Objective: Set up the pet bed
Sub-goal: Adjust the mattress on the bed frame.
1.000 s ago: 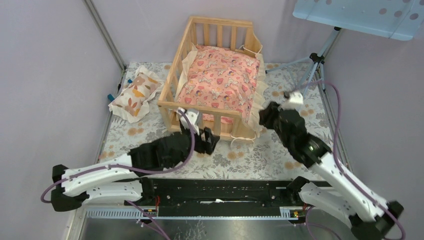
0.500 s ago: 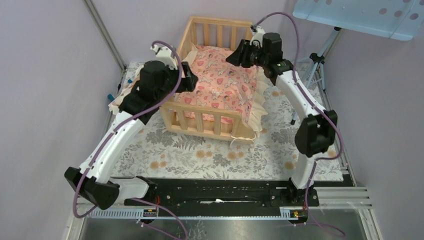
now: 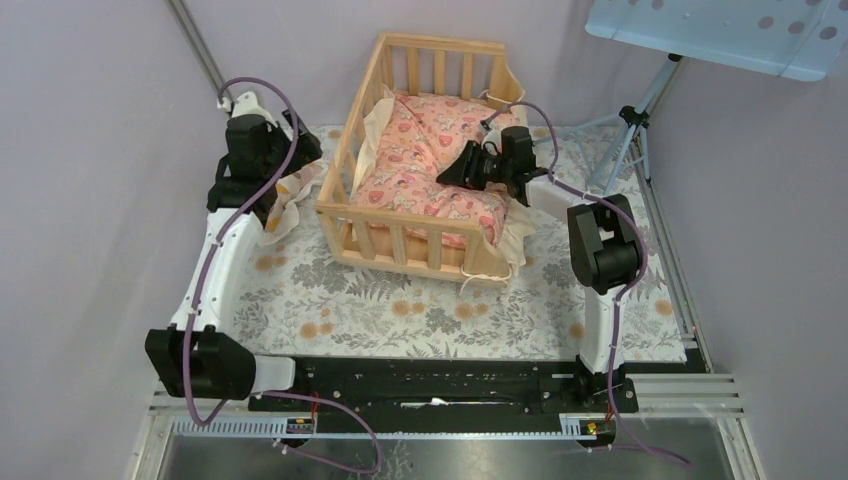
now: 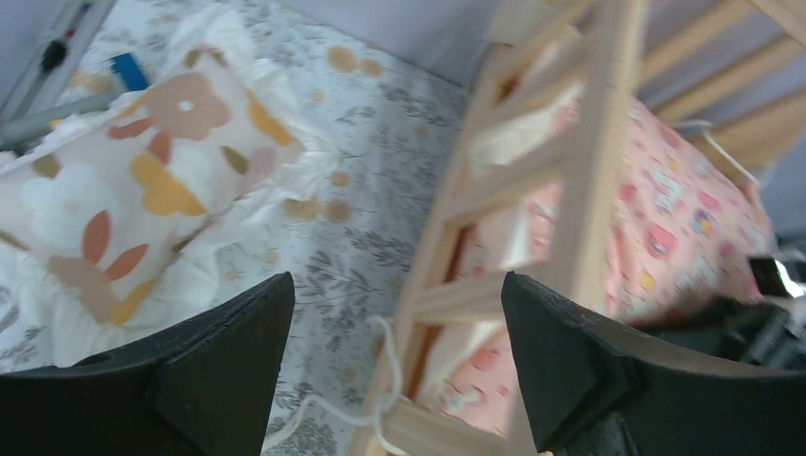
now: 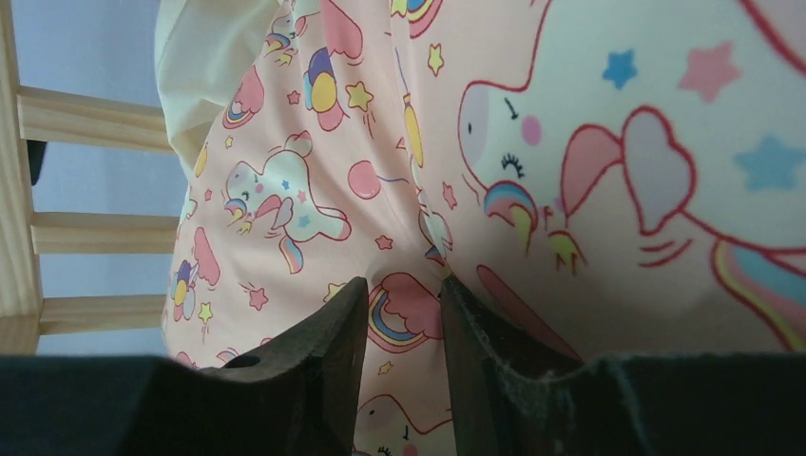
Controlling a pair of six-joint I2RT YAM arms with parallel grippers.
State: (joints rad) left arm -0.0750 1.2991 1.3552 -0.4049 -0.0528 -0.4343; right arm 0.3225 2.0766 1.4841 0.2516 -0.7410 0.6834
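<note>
While both arm bases sit at the near edge, a grey-and-cream floral cloth (image 3: 420,310) covers the worktop (image 3: 450,385) ahead of them. The left arm reaches along the left side. The left pincer (image 4: 392,313) hangs wide open and holds nothing. It is above the cloth, between the small cream pillow with orange leaf prints (image 4: 124,199) and the bed's left rail. The pillow lies on the cloth just left of that rail. The large light natural-wood pet bed with low slatted rails (image 3: 440,43) stands upright in the middle of the worktop, towards its far side. Inside it lies the pink patterned cushion with a cream ruffle (image 3: 420,160), rumpled, its ruffle spilling over the bed's open right side. The right pincer (image 5: 399,304) comes in over that side, its fingers drawn close together but still apart at the cushion's pink fabric. Beyond the bed's right corner stands a grey metal tripod (image 3: 625,140).
</note>
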